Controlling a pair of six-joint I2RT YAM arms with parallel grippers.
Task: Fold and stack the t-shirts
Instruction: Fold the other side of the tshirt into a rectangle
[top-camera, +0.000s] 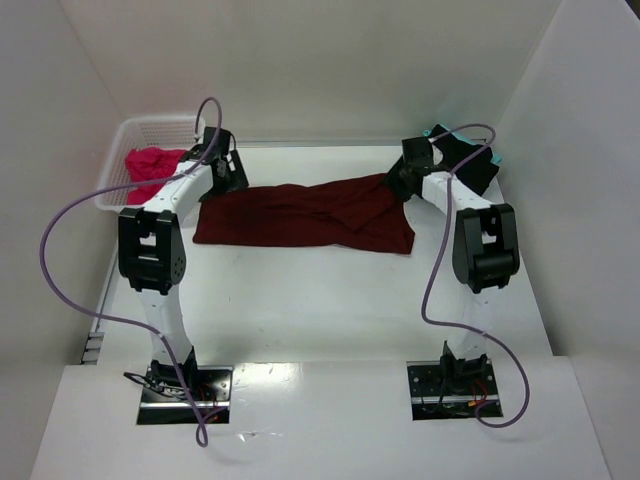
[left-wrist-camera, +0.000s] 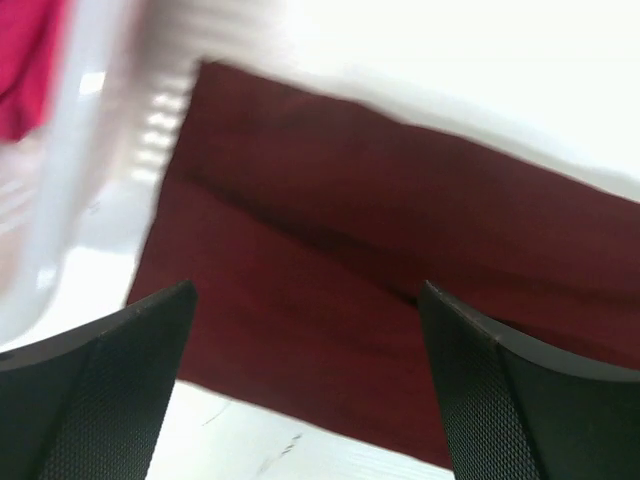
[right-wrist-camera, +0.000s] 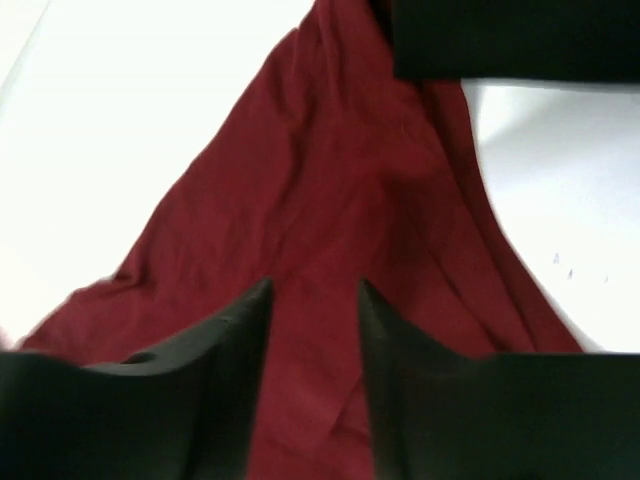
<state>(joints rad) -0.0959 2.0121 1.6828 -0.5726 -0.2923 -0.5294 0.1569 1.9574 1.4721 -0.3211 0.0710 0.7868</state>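
A dark maroon t-shirt (top-camera: 300, 215) lies spread in a long band across the back of the table. My left gripper (top-camera: 228, 172) hovers over its left end, open wide, and the cloth (left-wrist-camera: 350, 200) shows flat between the fingers (left-wrist-camera: 308, 290). Above the shirt's right end, my right gripper (top-camera: 398, 180) has its jaws apart, with wrinkled maroon cloth (right-wrist-camera: 320, 170) showing in the gap (right-wrist-camera: 315, 285). A bright pink t-shirt (top-camera: 150, 165) lies bunched in the basket. Behind the right gripper, a black t-shirt (top-camera: 475, 160) rests on a teal one (top-camera: 440, 131).
The white lattice basket (top-camera: 125, 140) stands at the back left corner, close to the left gripper; its wall (left-wrist-camera: 60, 200) is beside the shirt's left edge. White walls close the table at the back and both sides. Purple cables loop from both arms.
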